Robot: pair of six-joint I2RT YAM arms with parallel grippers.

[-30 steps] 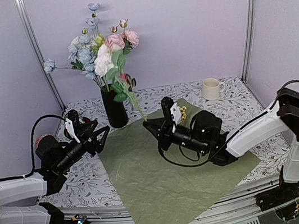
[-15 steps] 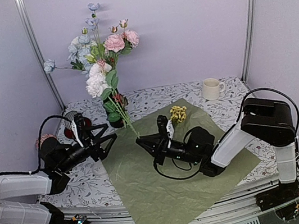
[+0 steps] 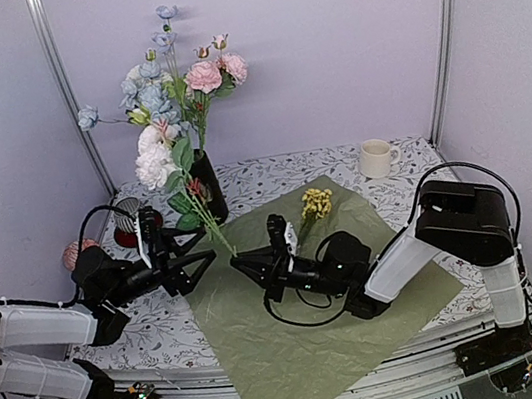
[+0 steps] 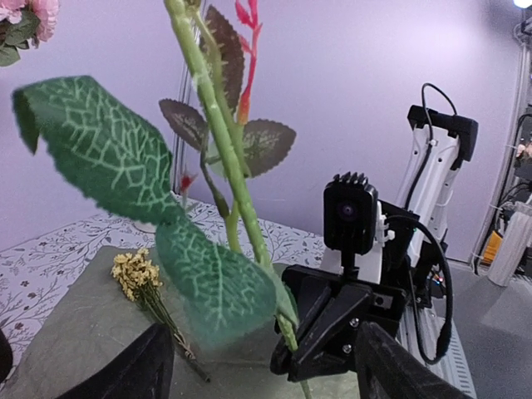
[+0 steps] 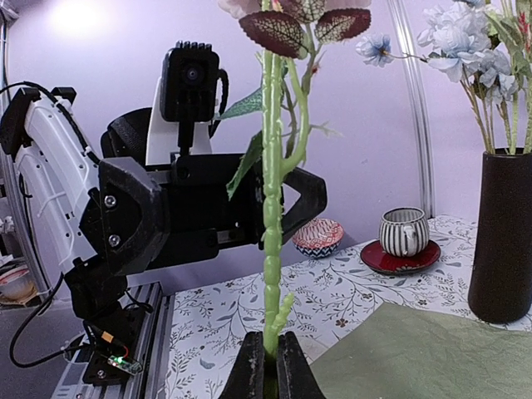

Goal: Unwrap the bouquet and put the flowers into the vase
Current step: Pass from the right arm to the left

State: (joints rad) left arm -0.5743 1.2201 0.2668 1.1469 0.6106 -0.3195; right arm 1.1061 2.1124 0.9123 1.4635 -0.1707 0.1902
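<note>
Already the paper wrap [image 3: 299, 346] lies opened flat, olive side up, across the middle of the tabletop [image 3: 155, 328], one corner hanging over the near edge. No ribbon can be seen. So the unwrapping looks finished, and the job is mostly a matter of moving the last stems.

Just beyond the middle of the wrap, the right fingers [image 5: 268, 370] are clamped shut on the bottom end of one white flower [image 3: 152, 164]. Its green stem [image 3: 205, 221] leans up and away toward the far left corner, so the bloom hangs in front of the vase rather than above its mouth. The left fingers [image 3: 197, 254] stand spread wide beside that stem, gripping nothing. In the wrist views the stem crosses the gap between them, but I cannot tell whether it is inside the gap or just ahead of it.

Farther along the wrap, toward its far corner, a small yellow cluster [image 3: 316, 202] lies loose on the paper, well apart from both arms. It has yet to go in.

At the far left of the tabletop the black vase [image 5: 501, 241] stands upright and holds the other flowers [image 3: 167, 84], blue and pink. I judge two items left: the held white flower and the yellow cluster.

A striped cup [image 5: 404, 231] sits near the left edge and a white mug [image 3: 375, 158] by the far right corner.
</note>
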